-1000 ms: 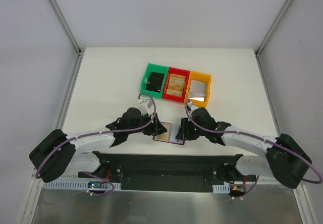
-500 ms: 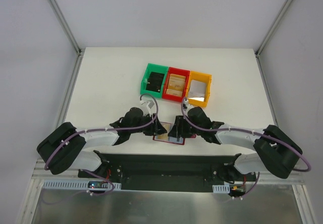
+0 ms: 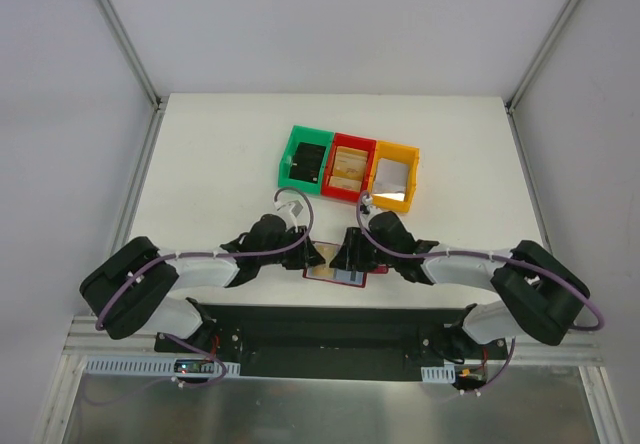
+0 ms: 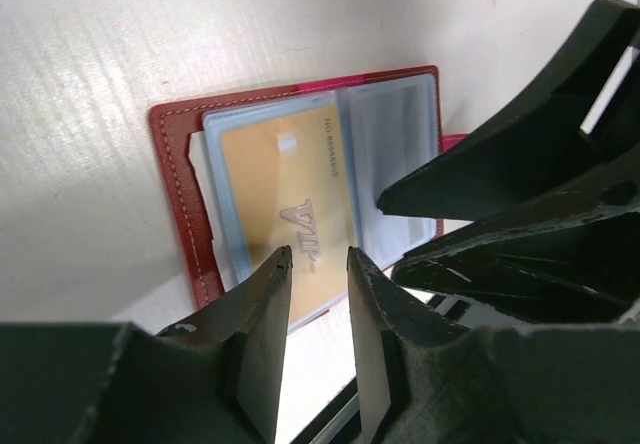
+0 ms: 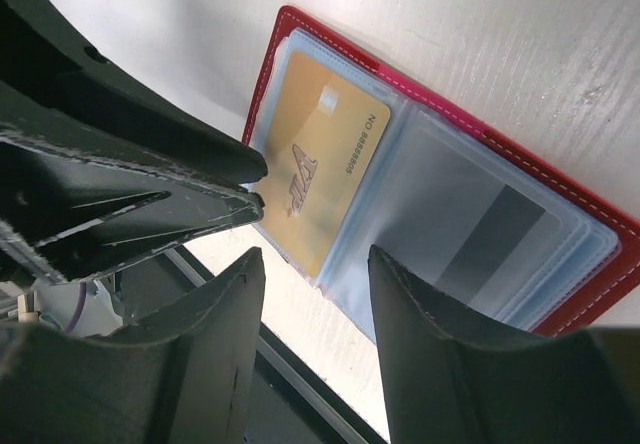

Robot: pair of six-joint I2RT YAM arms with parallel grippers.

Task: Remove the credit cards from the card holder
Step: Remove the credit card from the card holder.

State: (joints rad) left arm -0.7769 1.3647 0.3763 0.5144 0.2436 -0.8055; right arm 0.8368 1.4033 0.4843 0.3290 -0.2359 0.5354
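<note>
Where the two arms meet at the near middle of the bench [image 3: 215, 154], the card holder [image 3: 338, 273] lies open and flat, its red cover down and its clear sleeves up. A gold card [image 5: 320, 159] printed "VIP" sits in the left sleeve, and a grey card [image 5: 490, 236] shows through the right sleeve. A short red tab [image 3: 376, 272] sticks out at the holder's right edge.

The left gripper [image 4: 315, 299] hangs low over the holder's left half. Its fingers are only narrowly apart, with nothing seen between them, and their tips are over the gold card's near part. Whether they touch the card cannot be told. The right gripper [image 5: 315, 339] hovers above the middle of the holder. Its fingers are well apart and empty, and the gold card and part of the right sleeve show between them. The two grippers point at each other, close together over the holder.

Farther back on the bench, three small bins stand side by side and touching: a green bin [image 3: 292, 154] on the left, a red bin [image 3: 350, 142] in the middle and a yellow bin [image 3: 396, 149] on the right.
</note>
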